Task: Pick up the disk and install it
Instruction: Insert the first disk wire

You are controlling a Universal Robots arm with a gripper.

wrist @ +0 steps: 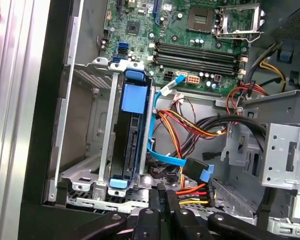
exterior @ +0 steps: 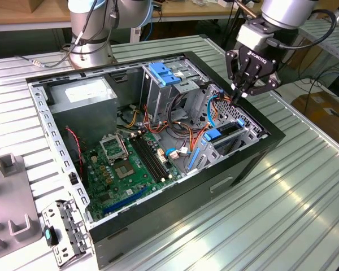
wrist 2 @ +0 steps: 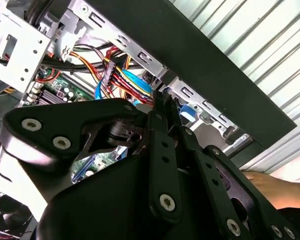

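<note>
The gripper (exterior: 241,93) hangs over the edge of the open computer case (exterior: 214,186) on the exterior view's right, its fingers (wrist: 166,200) drawn together on what seems to be something thin. Just below, the disk (wrist: 132,145) stands on edge in the small drive cage (exterior: 229,141) at that edge, its blue carrier rails (wrist: 150,130) slid between the metal guides, so it looks seated. Beyond lie the motherboard (exterior: 130,164) and the tall silver cage (exterior: 164,84) at the case's far edge.
</note>
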